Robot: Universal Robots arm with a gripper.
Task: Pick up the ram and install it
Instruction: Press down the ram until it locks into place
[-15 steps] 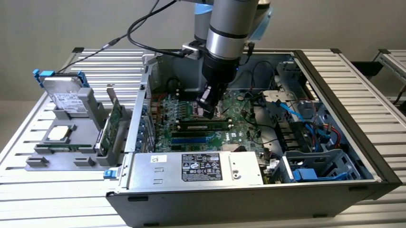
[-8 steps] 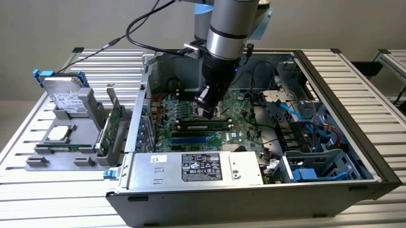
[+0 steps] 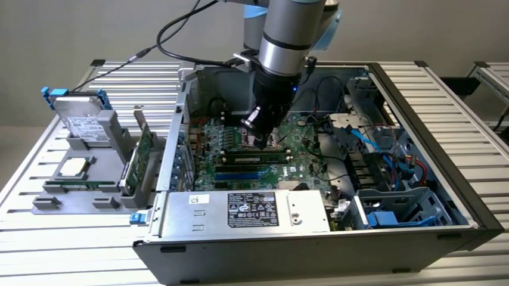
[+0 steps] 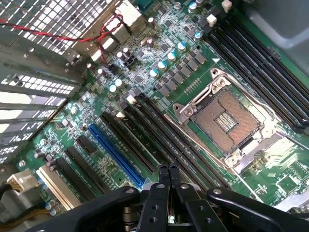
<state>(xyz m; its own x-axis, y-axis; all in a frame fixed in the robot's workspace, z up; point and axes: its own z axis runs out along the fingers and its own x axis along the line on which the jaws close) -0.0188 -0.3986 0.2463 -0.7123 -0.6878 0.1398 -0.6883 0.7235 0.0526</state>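
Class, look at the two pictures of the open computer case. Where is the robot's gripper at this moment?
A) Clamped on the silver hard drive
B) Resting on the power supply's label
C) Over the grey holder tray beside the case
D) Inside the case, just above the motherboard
D: the gripper, fingers together and empty, hangs inside the computer case just above the green motherboard.

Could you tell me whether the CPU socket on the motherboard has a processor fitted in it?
No, the CPU socket stands open in the wrist view, its bare contact grid exposed inside the metal frame.

Case walls (image 3: 382, 77) and cables (image 3: 374, 143) (blue) hem the motherboard (image 3: 298, 143).
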